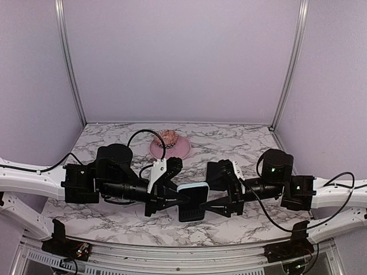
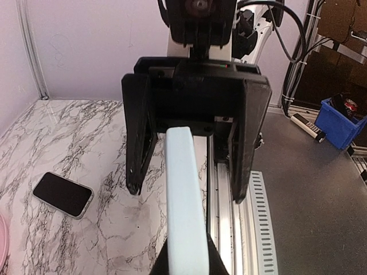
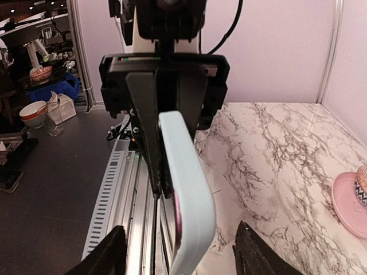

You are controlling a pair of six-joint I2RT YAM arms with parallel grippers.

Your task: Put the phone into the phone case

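- Pale blue slab point(image 2: 184, 200), seen edge-on, fills the bottom centre of both wrist views. It is lifted above the marble table point(image 2: 114, 137).
- My left pincer point(image 2: 186, 266) is clenched on one end of the slab.
- My right pincer point(image 3: 184, 255) is open. Its fingers stand wide on either side of the slab's other end, apparently not touching it.
- The phone point(image 2: 63, 195) lies flat, screen up, at the lower left of the left wrist view, well apart from both pincers.
- The phone case shows in every view; it is the slab between my pincers.
- I judge the step to be passing the slab to the right pincer. The right grip should be firm, and the left should draw straight back without clipping the edges.
- From overhead, both forearms reach inward, roughly level, and meet at lower centre with the fingertips facing each other.
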